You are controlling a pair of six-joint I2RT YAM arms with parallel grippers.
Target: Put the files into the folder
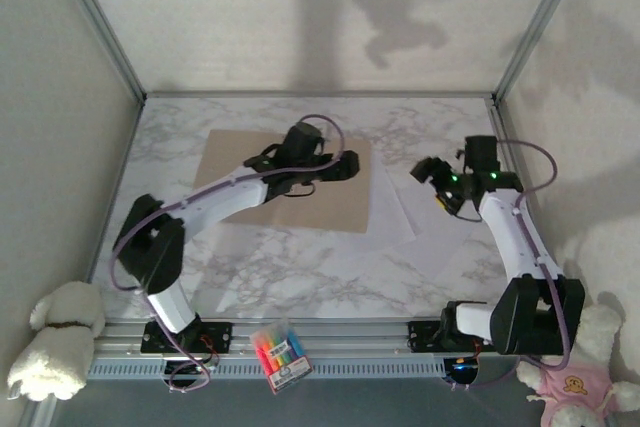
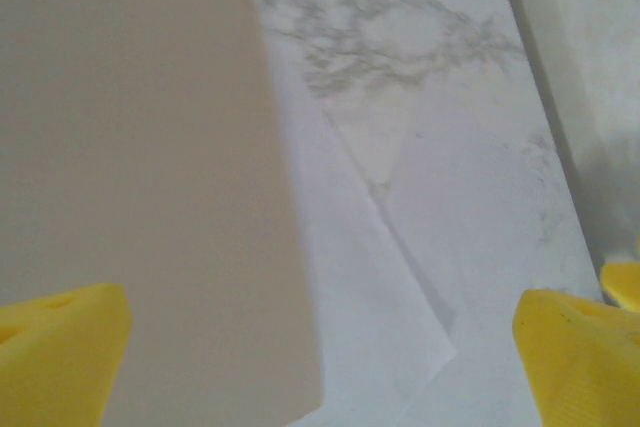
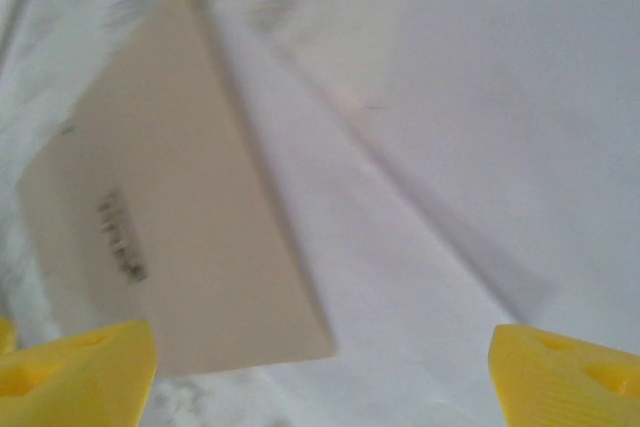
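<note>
The files (image 1: 392, 215) lie flat on the marble table (image 1: 300, 277), fanned out just beside the right edge of the folder (image 1: 230, 159) and touching it; the folder lies flat too, its far-left corner bare and its middle covered by my left arm. My left claw (image 1: 335, 169) hangs over the folder's right edge, its yellow fingertips (image 2: 60, 347) spread wide with nothing between them, one above the brown card, the other above the white sheets. My right claw (image 1: 432, 185) hangs to the right of the folder, over the outer part of the files, likewise spread wide and gripping nothing; from its wrist the folder's corner sits nearer one finger and the paper nearer the other. The white paper barely stands out from the pale marble, so I can trace at least two overlapping sheet edges beside the folder but cannot count the sheets; whether they run beneath the folder I cannot tell. A dark mark (image 3: 120, 237) on the folder near its middle is too blurred to read; both wrist views cut my fingers off at the bottom edge.
</note>
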